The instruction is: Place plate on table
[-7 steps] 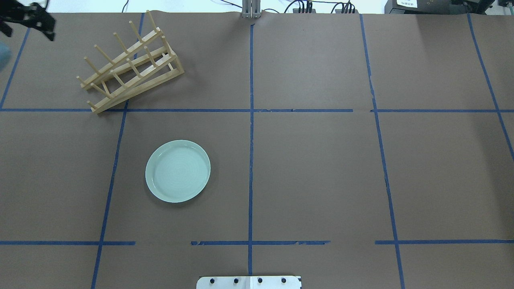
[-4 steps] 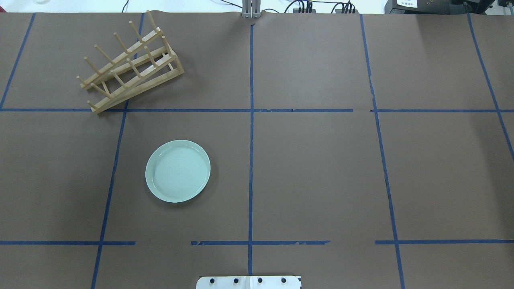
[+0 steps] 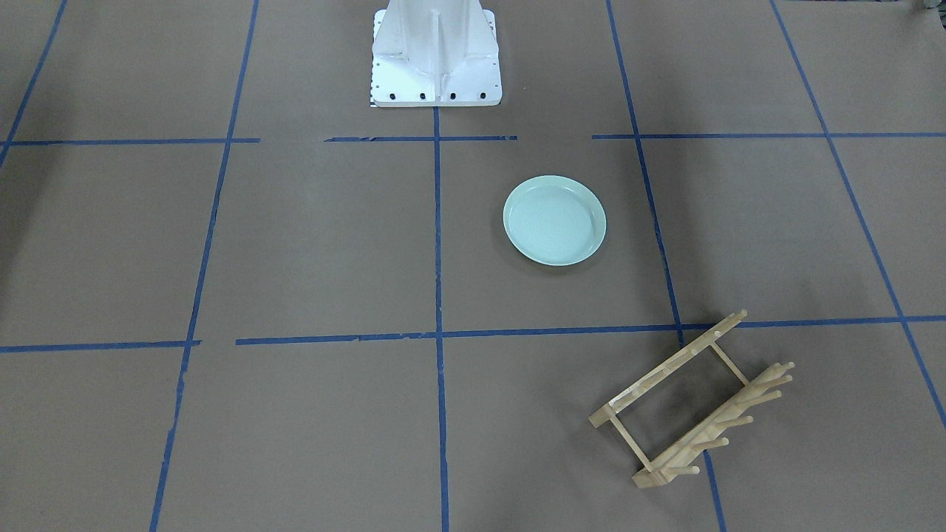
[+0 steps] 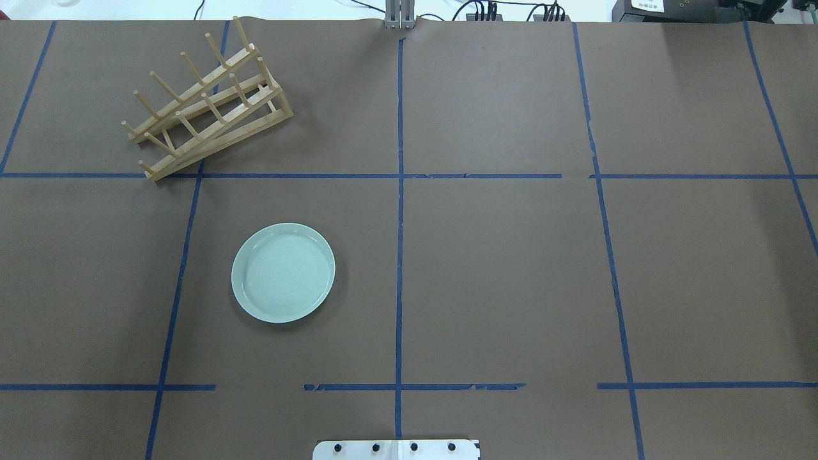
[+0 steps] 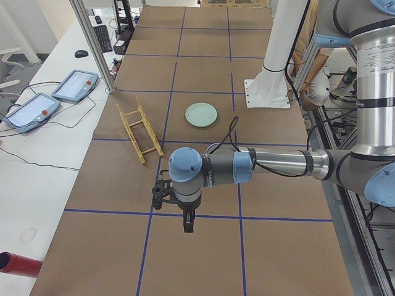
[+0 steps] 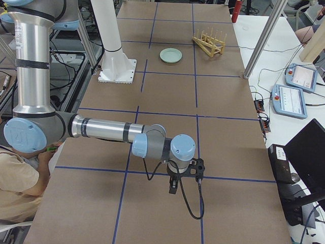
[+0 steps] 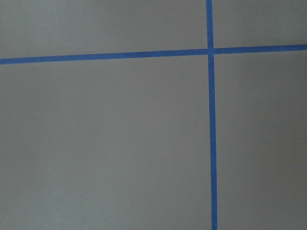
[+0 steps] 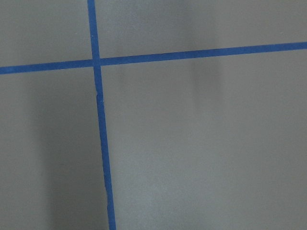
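The pale mint-green plate (image 4: 283, 273) lies flat on the brown-paper table (image 4: 511, 268), left of the centre tape line; it also shows in the front view (image 3: 554, 220) and both side views (image 5: 201, 115) (image 6: 170, 55). No gripper touches it. My left gripper (image 5: 188, 225) shows only in the left side view, hanging over the table's left end, far from the plate. My right gripper (image 6: 173, 187) shows only in the right side view, over the table's right end. I cannot tell whether either is open or shut. Both wrist views show only paper and blue tape.
A light wooden peg rack (image 4: 208, 105) lies at the back left, apart from the plate. The white robot base (image 3: 436, 52) stands at the near edge. Tablets (image 5: 74, 86) and cables lie on the white bench beyond the table.
A dark gripper at the overhead view's top left corner one second ago has moved out of that view. The plate and the rack have not moved.
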You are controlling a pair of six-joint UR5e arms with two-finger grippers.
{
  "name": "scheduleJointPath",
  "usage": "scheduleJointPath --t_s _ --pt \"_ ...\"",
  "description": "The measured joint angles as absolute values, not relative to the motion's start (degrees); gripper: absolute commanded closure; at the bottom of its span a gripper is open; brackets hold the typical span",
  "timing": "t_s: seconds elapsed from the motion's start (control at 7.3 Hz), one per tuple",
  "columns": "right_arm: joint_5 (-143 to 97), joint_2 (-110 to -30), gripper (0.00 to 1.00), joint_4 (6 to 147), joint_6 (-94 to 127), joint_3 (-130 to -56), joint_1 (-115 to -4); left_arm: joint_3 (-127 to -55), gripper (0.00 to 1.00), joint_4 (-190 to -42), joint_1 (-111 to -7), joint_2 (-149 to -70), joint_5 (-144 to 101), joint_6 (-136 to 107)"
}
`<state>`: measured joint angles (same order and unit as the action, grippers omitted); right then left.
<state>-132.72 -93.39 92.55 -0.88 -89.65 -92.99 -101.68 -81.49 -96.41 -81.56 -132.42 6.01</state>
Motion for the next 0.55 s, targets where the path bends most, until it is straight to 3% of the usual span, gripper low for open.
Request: scheduleJointPath --t_s 0.55 --pt "-132.7 -93.4 0.0 92.5 -0.9 -89.6 -93.0 -97.9 0.0 -88.4 -96.1 -81.2 -136.0 4.6"
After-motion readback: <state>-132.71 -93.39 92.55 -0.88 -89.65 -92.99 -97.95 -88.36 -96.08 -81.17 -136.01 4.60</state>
